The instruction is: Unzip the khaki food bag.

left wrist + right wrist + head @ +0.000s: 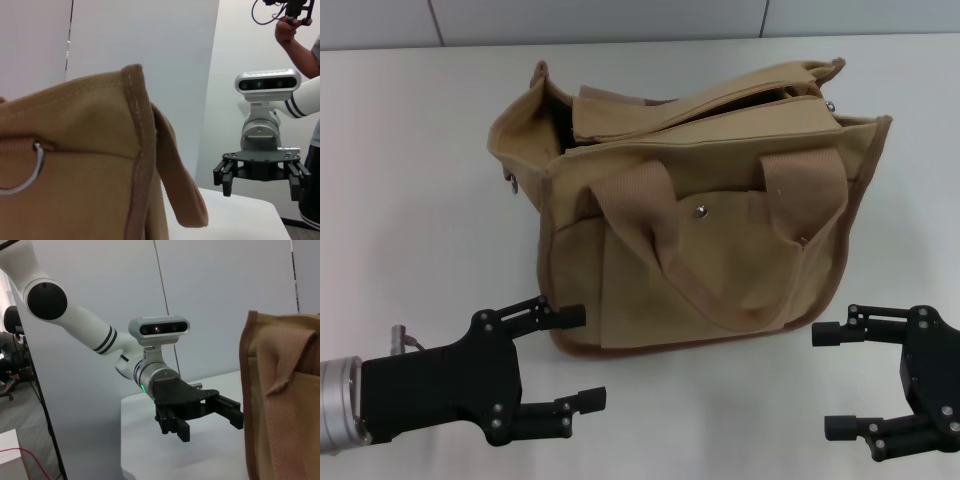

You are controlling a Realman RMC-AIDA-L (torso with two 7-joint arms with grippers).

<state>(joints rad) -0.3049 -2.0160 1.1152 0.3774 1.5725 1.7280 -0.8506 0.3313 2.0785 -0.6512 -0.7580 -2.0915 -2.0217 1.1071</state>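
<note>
On the white counter (420, 150), the boxy khaki canvas food bag (700, 260) sits mid-scene with its top gaping, both black pincers, left (575, 358) and right (835, 382), spread apart near its base, so bracing one end should steady the zipper pull.

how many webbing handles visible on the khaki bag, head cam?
1. One handle droops over the front pocket of the khaki food bag; canvas flaps lie across the top opening.
</note>
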